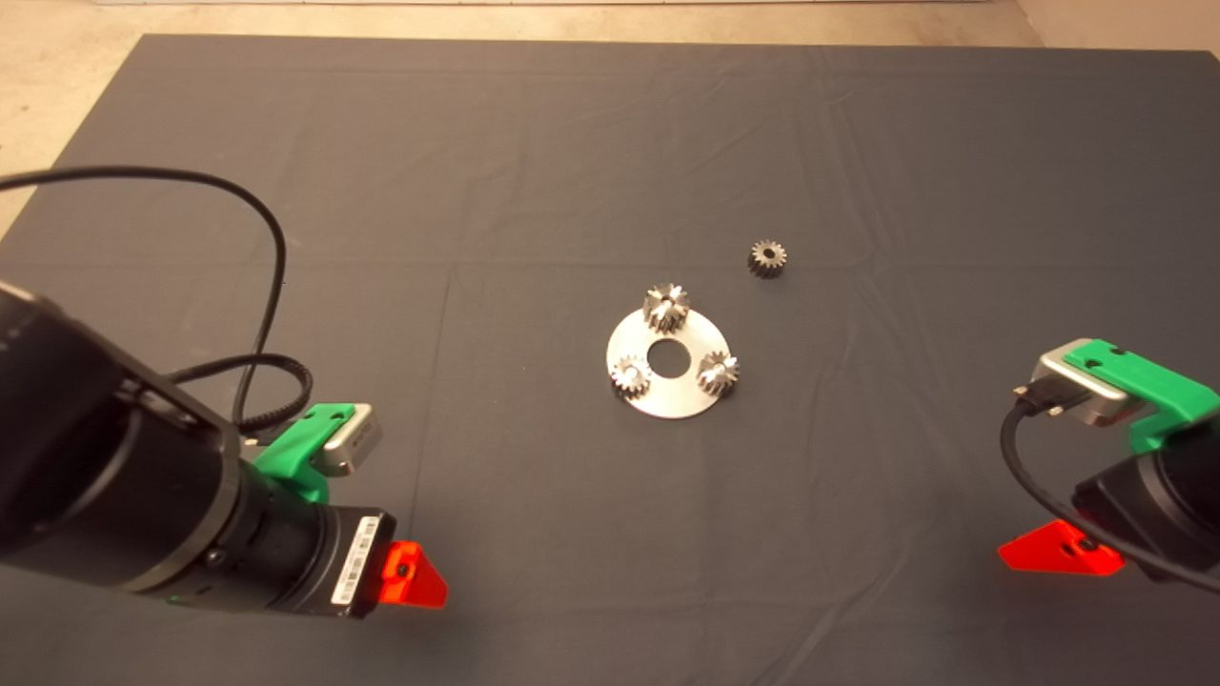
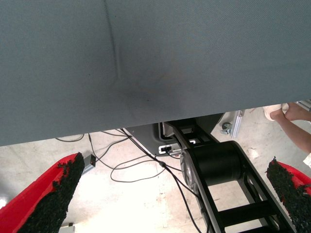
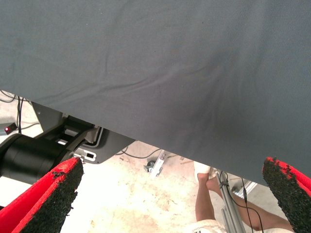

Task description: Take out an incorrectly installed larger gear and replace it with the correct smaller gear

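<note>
Red-fingered grippers are recorded nearest, the left gripper [image 1: 412,577] parked at the lower left of the mat [image 1: 534,171] and the right gripper [image 1: 1060,553] at the lower right, each shown in its wrist view with fingers spread wide and nothing held. Catalogued mid-mat is a steel disc [image 1: 679,395] carrying three gears, the larger gear [image 1: 666,307] seated at its far edge; farther off, alone on the cloth, the smaller gear [image 1: 767,257] is listed. No step is judged begun: a reach to the disc and a pinch on the flared gear are called for next.
</note>
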